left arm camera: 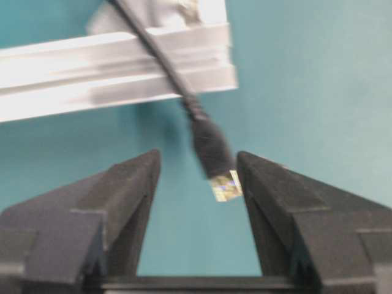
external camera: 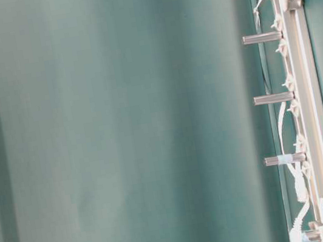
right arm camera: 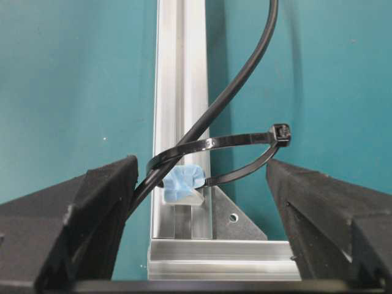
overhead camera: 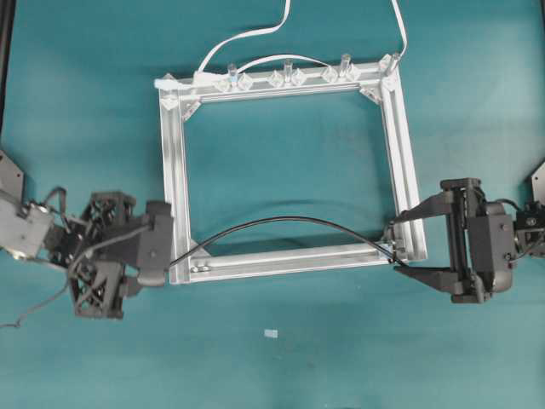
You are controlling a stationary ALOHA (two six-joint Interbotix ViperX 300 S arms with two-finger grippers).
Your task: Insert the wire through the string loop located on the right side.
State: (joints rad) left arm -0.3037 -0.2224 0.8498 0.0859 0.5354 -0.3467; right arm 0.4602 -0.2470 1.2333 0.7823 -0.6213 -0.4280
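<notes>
While both pincers gape wide, the thin black wire (right arm camera: pixel 236 86) already runs through the dark string loop (right arm camera: pixel 245 153) at the frame's right corner, so withdrawal seems next.

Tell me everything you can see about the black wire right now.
The wire is a long, thin, black, flexible cable. It arcs over the open middle of the aluminium frame, from the lower left corner to the lower right. Its left end carries a thicker black sleeve and a small silver plug, lying loose between the open fingers of the left gripper, apparently untouched. At the right end it passes through the string loop, above the bluish base, between the right gripper's open fingers.
</notes>
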